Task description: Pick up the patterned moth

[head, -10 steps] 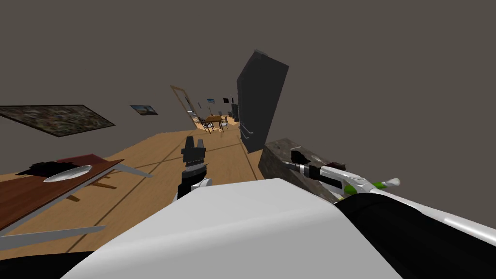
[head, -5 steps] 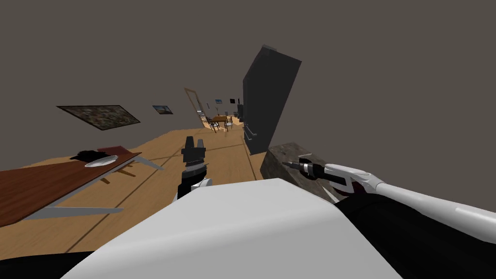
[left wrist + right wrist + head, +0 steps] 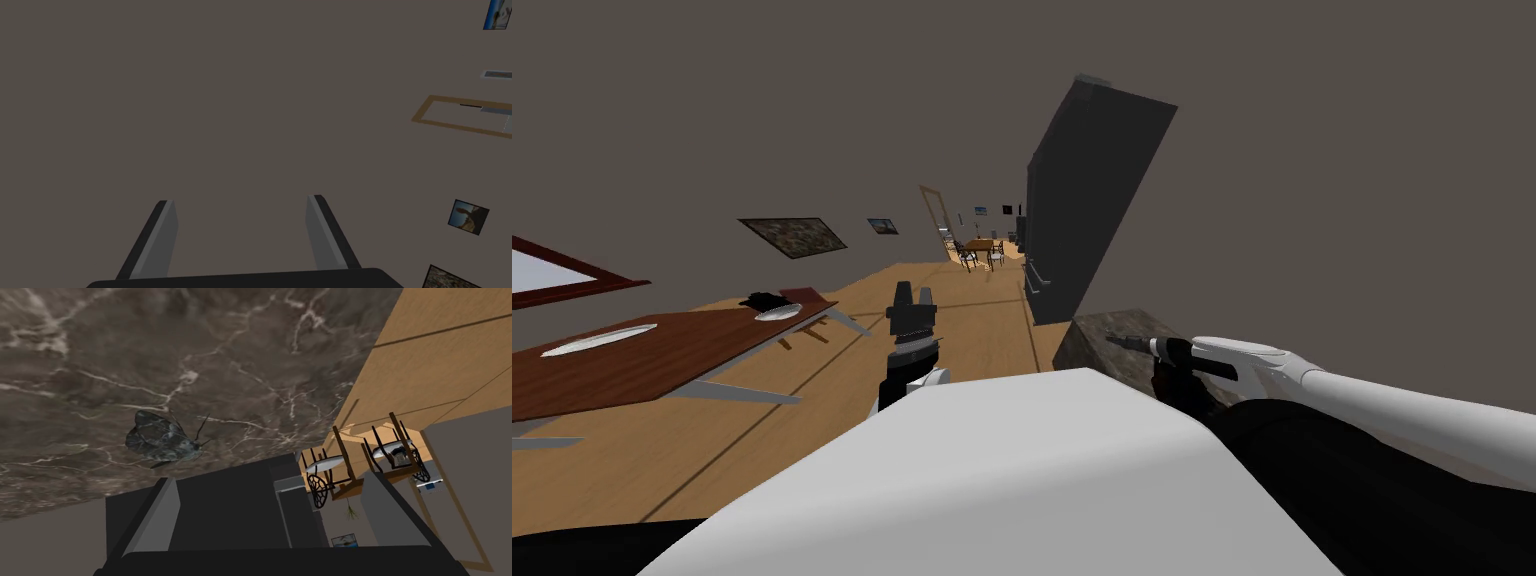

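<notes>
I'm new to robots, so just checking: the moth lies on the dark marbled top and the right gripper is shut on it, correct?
Not quite. The moth does lie on the dark marbled top, but the right gripper is open and not touching the moth. The right wrist view shows this.

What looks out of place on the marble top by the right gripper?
A moth lies on the dark marble top, just ahead of the open right gripper and off its centre line. An insect on a counter is odd, and its grey veined wings nearly blend with the stone. Nothing looks spilled or broken.
</notes>
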Controlling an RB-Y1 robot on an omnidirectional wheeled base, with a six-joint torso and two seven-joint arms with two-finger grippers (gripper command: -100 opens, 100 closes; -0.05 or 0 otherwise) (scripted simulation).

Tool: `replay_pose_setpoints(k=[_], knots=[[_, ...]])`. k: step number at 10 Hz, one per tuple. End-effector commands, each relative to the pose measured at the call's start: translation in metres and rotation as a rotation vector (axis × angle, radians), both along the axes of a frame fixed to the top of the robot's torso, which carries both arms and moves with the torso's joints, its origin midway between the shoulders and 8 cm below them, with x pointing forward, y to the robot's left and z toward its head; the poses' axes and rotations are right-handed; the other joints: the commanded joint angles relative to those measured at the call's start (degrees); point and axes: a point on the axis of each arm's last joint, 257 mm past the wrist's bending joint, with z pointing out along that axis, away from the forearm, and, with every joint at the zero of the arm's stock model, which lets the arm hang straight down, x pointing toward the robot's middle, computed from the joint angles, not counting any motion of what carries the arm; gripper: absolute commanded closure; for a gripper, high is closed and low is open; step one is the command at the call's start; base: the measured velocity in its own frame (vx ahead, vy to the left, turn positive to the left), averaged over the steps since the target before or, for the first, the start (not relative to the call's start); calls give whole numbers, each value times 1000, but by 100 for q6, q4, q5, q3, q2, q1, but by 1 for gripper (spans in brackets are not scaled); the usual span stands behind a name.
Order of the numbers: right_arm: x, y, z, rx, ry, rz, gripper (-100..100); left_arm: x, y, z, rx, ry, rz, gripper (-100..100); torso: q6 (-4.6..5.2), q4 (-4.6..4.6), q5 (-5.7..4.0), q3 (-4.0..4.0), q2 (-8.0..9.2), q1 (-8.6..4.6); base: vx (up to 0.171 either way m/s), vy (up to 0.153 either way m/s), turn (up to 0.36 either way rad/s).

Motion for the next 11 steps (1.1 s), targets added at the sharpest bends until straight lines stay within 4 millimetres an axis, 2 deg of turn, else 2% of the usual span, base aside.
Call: replay_pose_setpoints(k=[1,4,5,7,8,9,11], knots=[[-11,-22,-5,-48,33,-38,-100,0,0,0,0,0,0,0,0,0,0,0,0,0,100,-77,285],[-40,-48,-21,-97,103,-99,-100,0,0,0,0,0,0,0,1,0,-1,-1,-2,-6,101,-91,187],[-61,-53,-34,-102,144,-124,-100,0,0,0,0,0,0,0,3,1,1,2,3,6,76,-35,144],[-57,-54,-30,-100,137,-119,-100,0,0,0,0,0,0,0,6,5,6,11,20,28,30,-11,13],[-58,-54,-30,-101,138,-120,0,0,0,0,0,0,0,0,6,8,8,18,31,34,0,0,0],[-65,-56,-39,-99,135,-134,-100,0,0,0,0,0,0,0,7,9,9,22,37,37,16,-7,94],[-73,-57,-47,-96,134,-146,-100,0,0,0,0,0,0,0,6,8,8,19,32,32,34,-14,88]])
